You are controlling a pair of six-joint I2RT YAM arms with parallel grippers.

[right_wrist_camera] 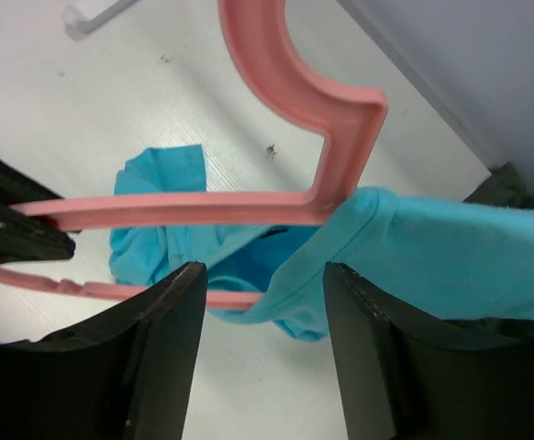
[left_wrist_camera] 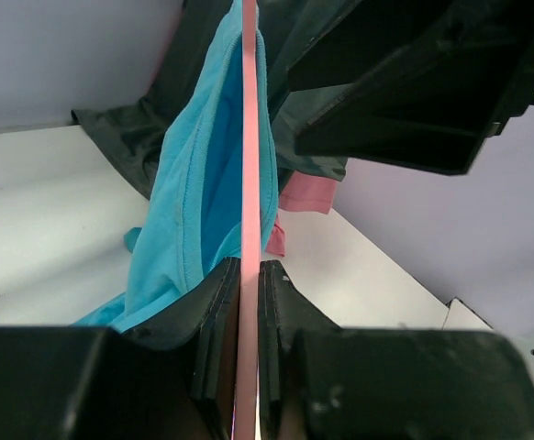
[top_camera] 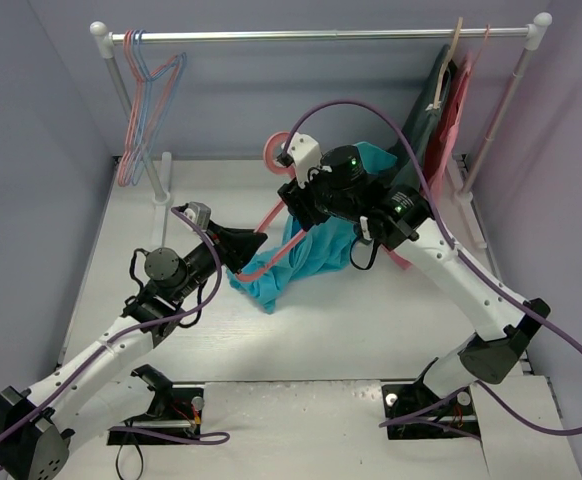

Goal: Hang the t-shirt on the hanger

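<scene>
Rail [top_camera: 321,35]; dark garment [top_camera: 429,120], pink garment [top_camera: 461,110] hang close behind t-shirt [top_camera: 316,250], hanger [right_wrist_camera: 194,209].

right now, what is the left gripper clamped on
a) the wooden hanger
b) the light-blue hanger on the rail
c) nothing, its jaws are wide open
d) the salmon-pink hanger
d: the left wrist view shows the left gripper closed on the thin edge of the salmon-pink hanger, with the teal t-shirt draped alongside that hanger.
</scene>
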